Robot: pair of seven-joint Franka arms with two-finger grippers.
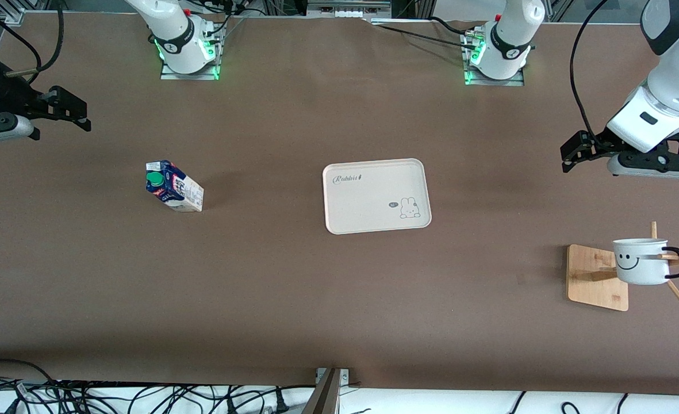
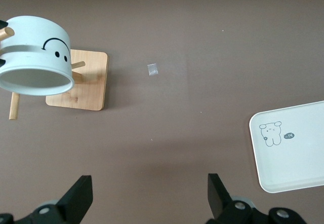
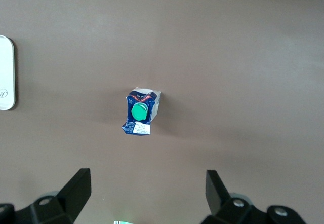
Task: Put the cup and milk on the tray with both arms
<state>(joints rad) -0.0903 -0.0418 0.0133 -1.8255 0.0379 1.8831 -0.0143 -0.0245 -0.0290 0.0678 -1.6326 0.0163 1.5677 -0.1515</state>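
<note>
Here tray (image 1: 373,198) reads "Rabbit"; left claw (image 2: 147,196), right claw (image 3: 147,193) both apart, empty.

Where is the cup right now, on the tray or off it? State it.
Off the tray. The cup hangs tipped on its side on a peg of the bamboo rack, at the left arm's end of the table; the tray holds nothing.

Cream tray (image 1: 368,198) with a white bunny drawing; dark-blue, green-capped milk carton (image 1: 173,187); white mug (image 1: 641,261) with a black smiley.

"Rabbit" script on the tray (image 1: 373,198), carton (image 1: 173,187) print perhaps "1L"
</note>
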